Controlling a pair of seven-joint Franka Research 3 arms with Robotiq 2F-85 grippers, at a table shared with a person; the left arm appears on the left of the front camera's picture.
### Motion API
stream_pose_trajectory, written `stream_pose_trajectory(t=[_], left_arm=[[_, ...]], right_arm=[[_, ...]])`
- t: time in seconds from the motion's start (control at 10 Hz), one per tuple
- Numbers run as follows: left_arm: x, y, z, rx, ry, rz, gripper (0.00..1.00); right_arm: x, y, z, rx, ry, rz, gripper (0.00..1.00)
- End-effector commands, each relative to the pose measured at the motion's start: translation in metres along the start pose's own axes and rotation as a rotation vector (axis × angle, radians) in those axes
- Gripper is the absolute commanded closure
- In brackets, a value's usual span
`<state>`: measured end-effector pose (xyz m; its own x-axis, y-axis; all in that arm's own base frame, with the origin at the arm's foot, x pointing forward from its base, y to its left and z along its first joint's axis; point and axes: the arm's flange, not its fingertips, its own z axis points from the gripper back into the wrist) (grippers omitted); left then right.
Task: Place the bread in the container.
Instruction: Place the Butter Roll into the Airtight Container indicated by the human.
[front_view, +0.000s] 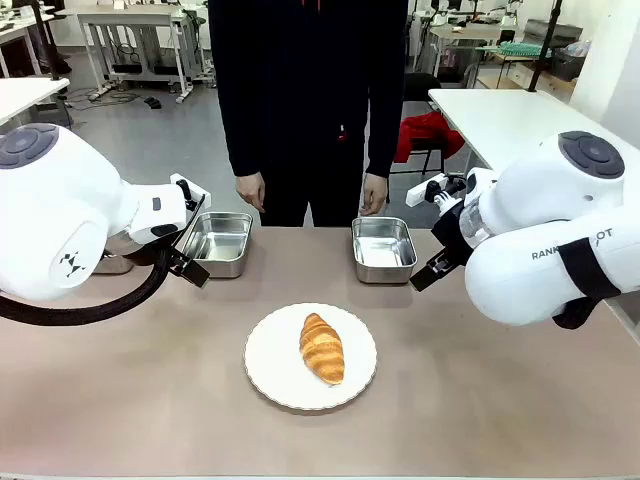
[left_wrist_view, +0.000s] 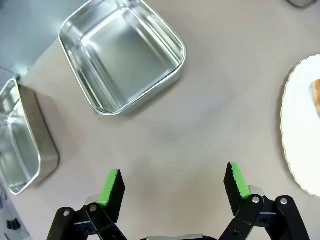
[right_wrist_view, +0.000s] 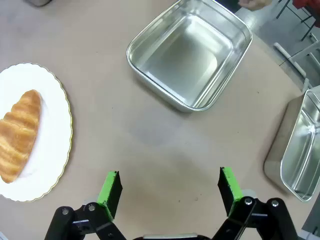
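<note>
Front view: nearest on the tan table (front_view: 150, 410) sits a round white plate with a scalloped rim (front_view: 268, 375). The golden-brown ridged croissant (front_view: 322, 347) lies on the plate, a little right of its middle, with one tapered end pointing toward the far side.

Beyond the plate stand two shiny rectangular stainless-steel pans with rolled rims, the left pan (front_view: 217, 243) and the right pan (front_view: 384, 249). They are well apart and both are empty. The left gripper (front_view: 190, 265) hangs just beside the left pan's outer edge, and the right gripper (front_view: 430, 272) just beside the right pan's outer edge.

At the far edge of the table a person in dark clothes stands with one hand (front_view: 251, 190) and the other hand (front_view: 374, 192) hanging loose above the pans.

In the left wrist view the green pads (left_wrist_view: 111, 186) are spread wide over bare table. The left pan lies ahead of them, a third steel pan (left_wrist_view: 20, 140) is at the picture's left edge, and the plate rim is at the right edge.

In the right wrist view the green-padded fingers (right_wrist_view: 111, 190) are likewise spread wide and hold nothing. The croissant and plate are to the picture's left, the right pan is ahead, and a fourth steel pan (right_wrist_view: 300, 145) is at the right edge.
</note>
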<state>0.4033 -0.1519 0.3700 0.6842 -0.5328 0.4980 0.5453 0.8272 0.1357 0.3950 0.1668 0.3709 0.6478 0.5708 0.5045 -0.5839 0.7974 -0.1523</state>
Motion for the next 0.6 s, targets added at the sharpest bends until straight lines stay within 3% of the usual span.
stream_pose_trajectory(t=[0.0, 0.5], left_arm=[[0.0, 0.0, 0.0001, 0.0, 0.0, 0.0, 0.0], [0.0, 0.0, 0.0001, 0.0, 0.0, 0.0, 0.0]], right_arm=[[0.0, 0.0, 0.0, 0.0, 0.0, 0.0, 0.0], [0.0, 0.0, 0.0, 0.0, 0.0, 0.0, 0.0]])
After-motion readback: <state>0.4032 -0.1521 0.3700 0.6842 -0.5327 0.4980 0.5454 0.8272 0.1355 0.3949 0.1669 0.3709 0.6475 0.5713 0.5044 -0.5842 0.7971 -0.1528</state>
